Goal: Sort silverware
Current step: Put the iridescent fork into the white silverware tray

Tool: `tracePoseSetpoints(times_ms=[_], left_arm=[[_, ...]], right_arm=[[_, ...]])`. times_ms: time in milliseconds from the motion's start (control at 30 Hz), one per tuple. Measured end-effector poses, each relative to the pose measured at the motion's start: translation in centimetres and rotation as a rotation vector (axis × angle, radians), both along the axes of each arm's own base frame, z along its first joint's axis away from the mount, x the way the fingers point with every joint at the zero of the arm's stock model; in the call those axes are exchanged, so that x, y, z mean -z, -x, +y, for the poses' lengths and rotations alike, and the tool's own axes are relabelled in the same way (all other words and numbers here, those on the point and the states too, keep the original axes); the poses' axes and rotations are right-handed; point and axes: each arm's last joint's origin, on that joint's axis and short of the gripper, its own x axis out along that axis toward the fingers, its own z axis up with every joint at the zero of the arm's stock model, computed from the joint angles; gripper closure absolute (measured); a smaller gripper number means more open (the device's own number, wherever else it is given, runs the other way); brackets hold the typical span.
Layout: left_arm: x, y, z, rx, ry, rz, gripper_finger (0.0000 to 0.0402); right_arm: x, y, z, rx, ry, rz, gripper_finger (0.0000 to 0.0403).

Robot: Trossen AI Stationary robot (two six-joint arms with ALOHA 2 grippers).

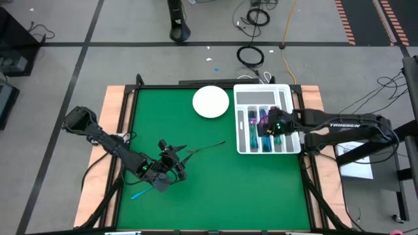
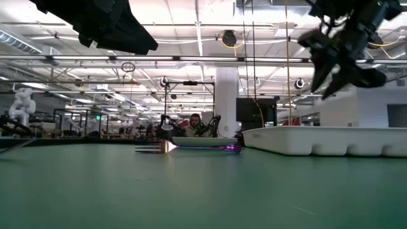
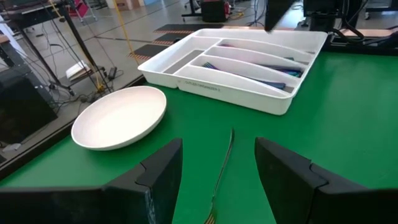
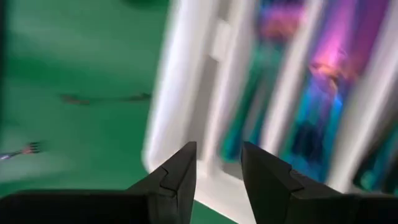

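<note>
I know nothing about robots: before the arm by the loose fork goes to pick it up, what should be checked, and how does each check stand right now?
1. Left tool open: ok, fingers apart with nothing between them.
2. Fork reachable: ok, lying flat on the green table just ahead of that tool.
3. Path clear of the white plate: ok, plate sits off to one side.
4. Right tool out of the way: ok, over the white tray.
5. Right tool holding anything: no, nothing between its fingers.
</note>
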Motion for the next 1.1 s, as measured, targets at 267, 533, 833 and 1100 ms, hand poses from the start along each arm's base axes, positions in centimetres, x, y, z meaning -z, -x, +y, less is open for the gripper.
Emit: tracePoseSetpoints(times_ms=[267,533,833,1100], left_arm=[[0.2,-0.1,-0.4,0.143,0.057,0.086,0.0198],[-1.2,0.6,-0.7,0.392,0.288,0.148,0.0198],[-4.6,2.4,-0.7,0.37,0.63,0.427,0.0198],[-3.6,5.0,-1.3,0.17,0.776,0.675,0.0198]], right_arm=[[-5.0,-3.0,0.6,-0.214,0.205,-0.218,0.0289],[-5.0,-6.7,3.0,-0.461,0.344,-0.331,0.0289],[-3.0,-10.6,6.4,-0.678,0.459,-0.404,0.0289],[-1.3,-13.1,9.5,-0.831,0.557,-0.491,0.0289]])
